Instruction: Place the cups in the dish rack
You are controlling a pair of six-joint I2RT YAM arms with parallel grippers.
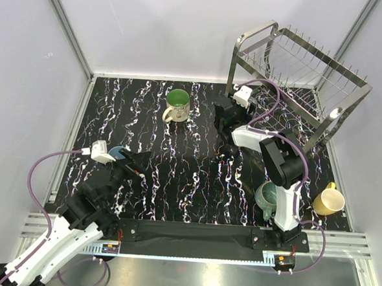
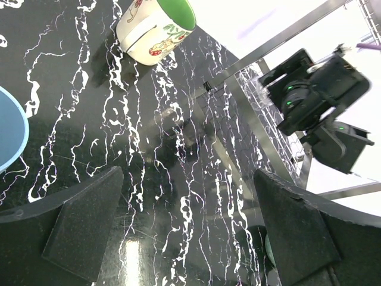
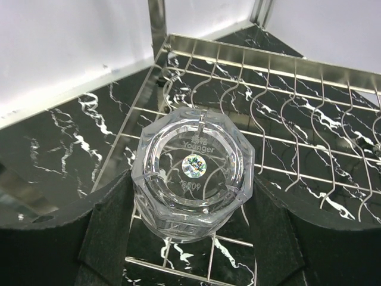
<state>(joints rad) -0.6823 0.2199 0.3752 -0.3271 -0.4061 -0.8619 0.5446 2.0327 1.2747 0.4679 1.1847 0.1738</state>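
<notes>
My right gripper (image 1: 229, 117) is shut on the clear glass tumbler (image 3: 193, 173). It holds the tumbler base-up over the wire floor of the dish rack (image 1: 299, 78), at the rack's left end (image 3: 297, 107). My left gripper (image 1: 135, 160) is open and empty above the table (image 2: 187, 232). The small light-blue cup (image 1: 117, 153) stands just left of it, at the left edge of the left wrist view (image 2: 9, 131). The cream mug with green inside (image 1: 177, 105) stands far centre (image 2: 155, 27). The teal mug (image 1: 267, 196) and the yellow mug (image 1: 328, 201) sit near right.
The black marbled table (image 1: 188, 182) is walled by white panels on three sides. My right arm (image 1: 283, 168) reaches from the near edge past the teal mug to the rack. The rack's steel frame (image 2: 268, 47) shows in the left wrist view.
</notes>
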